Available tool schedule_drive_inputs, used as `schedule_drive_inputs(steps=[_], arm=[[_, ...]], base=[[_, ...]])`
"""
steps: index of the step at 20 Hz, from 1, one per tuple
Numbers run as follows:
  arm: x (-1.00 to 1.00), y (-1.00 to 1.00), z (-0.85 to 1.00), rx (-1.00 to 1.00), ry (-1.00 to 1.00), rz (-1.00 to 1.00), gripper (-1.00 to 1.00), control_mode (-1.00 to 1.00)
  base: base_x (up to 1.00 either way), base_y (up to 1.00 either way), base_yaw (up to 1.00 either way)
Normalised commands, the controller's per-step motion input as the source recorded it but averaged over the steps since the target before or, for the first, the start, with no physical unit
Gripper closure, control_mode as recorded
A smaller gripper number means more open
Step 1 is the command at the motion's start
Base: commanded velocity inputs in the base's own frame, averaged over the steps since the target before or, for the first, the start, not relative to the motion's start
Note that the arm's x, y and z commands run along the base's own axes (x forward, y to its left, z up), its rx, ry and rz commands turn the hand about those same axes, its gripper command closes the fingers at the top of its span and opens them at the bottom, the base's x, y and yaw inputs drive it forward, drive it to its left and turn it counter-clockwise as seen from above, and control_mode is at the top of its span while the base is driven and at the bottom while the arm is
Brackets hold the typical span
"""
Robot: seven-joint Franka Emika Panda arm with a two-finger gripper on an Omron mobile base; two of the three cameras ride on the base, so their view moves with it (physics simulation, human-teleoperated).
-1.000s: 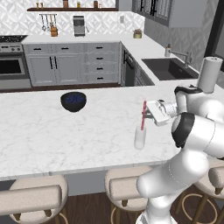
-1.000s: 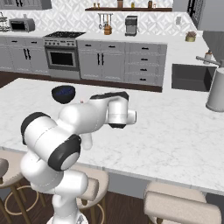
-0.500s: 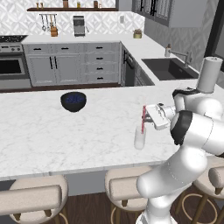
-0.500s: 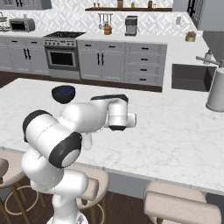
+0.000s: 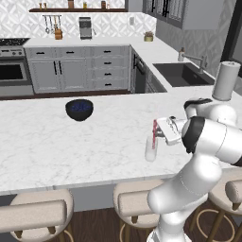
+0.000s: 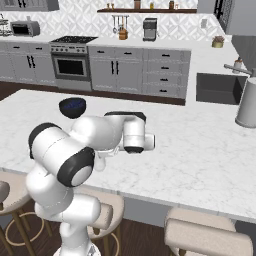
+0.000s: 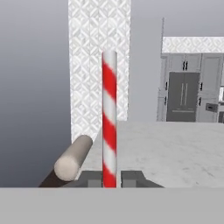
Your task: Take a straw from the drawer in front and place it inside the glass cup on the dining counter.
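on the dining counter (image 5: 56, 142), near its front edge: one glass cup (image 5: 151, 150), translucent, upright, with the straw (image 5: 154, 133) standing vertical directly over it, lower end at or inside the cup's mouth; depth inside cannot be told. straw, hand view: red-and-white spiral stripes, upright, rising from between the two fingertips (image 7: 129, 177). gripper (image 5: 159, 131): jaws drawn narrow and clamped on the straw, reaching in from the cup's right in the left base view; in the right base view the arm's own white body hides the straw and all but the lower part of the cup. farther out on the same slab: one dark blue bowl (image 5: 79, 109), well apart to the left of the cup and farther back, also seen behind the arm (image 6: 72, 106). front of counter: round beige stools (image 5: 40, 215) below the edge. beyond the counter: sink (image 5: 182, 74) with faucet, paper towel roll (image 5: 223, 80), grey cabinets (image 5: 78, 68), oven (image 6: 71, 66), coffee maker (image 5: 85, 27).
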Motion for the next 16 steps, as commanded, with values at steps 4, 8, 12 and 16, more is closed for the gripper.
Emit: schedule_drive_inputs(steps=[4, 8, 12, 16], arm=[[0.00, 0.00, -0.16, -0.06, 0.00, 0.00, 1.00, -1.00], [-0.01, 0.00, -0.07, -0.06, 0.00, 0.00, -1.00, -1.00], [-0.20, 0.00, 0.01, -0.04, -0.01, 0.00, -1.00, -1.00], [-0.33, -0.01, 0.50, -0.02, -0.09, 0.00, -1.00, -1.00]], base=[[0.00, 0.00, 0.00], [0.00, 0.00, 0.00], [0.00, 0.00, 0.00], [0.00, 0.00, 0.00]])
